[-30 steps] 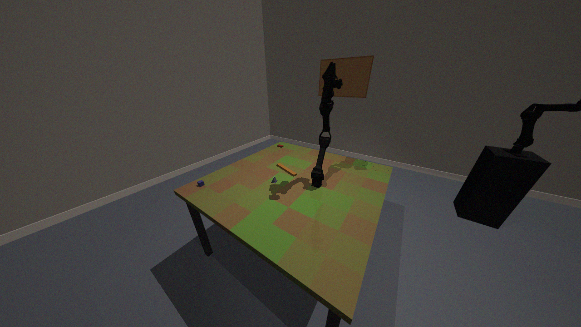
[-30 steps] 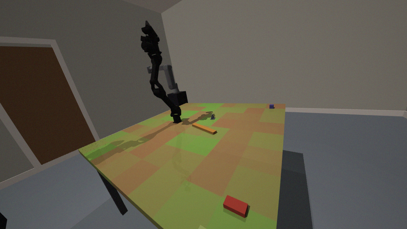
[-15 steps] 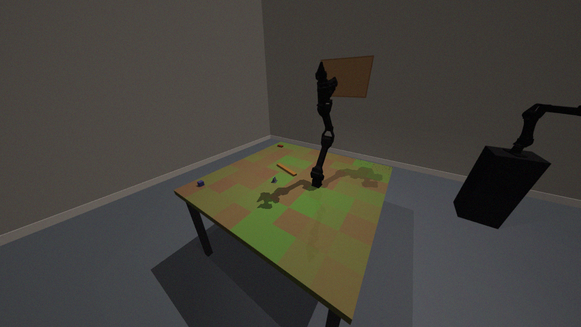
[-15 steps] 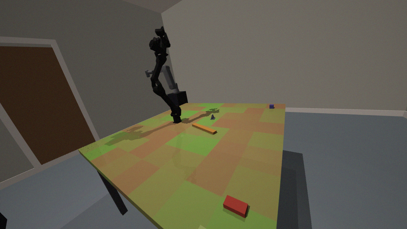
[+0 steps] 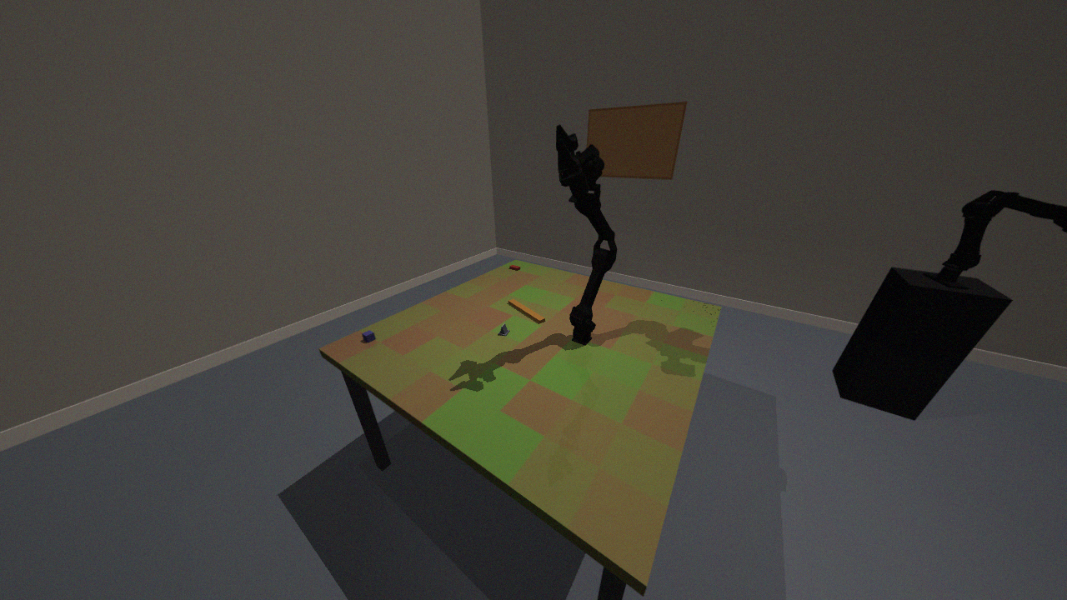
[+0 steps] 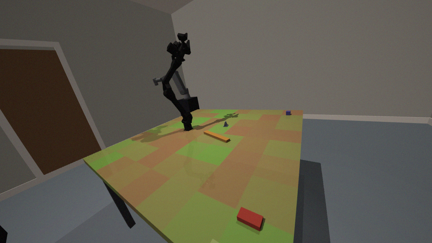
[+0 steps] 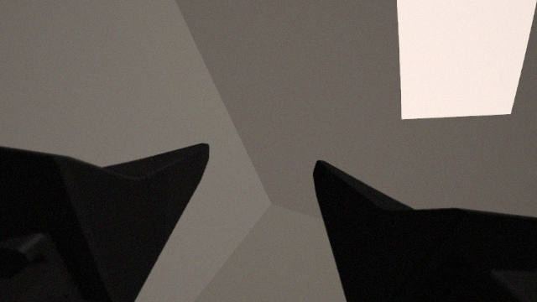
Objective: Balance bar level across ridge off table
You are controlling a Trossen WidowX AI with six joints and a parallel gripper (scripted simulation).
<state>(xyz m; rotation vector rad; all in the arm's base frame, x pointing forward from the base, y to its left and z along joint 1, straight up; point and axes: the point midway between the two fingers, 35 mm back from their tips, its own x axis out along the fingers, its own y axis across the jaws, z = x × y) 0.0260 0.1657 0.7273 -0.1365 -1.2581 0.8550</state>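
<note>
Top view: arm reared up at upper centre, tool (image 5: 564,142) high above the checkered tabletop (image 5: 597,417), released and holding nothing; orange bar (image 5: 526,311) flat on the tabletop left of the arm's base, small dark ridge (image 5: 504,328) just beside it but apart; blue cube (image 5: 368,336) near the left corner.

Exterior view: bar (image 6: 216,136) lying at centre, ridge (image 6: 225,123) just above it; red block (image 6: 250,218) at lower right.

Wrist view: fingers spread wide, only walls and ceiling between them.
</note>
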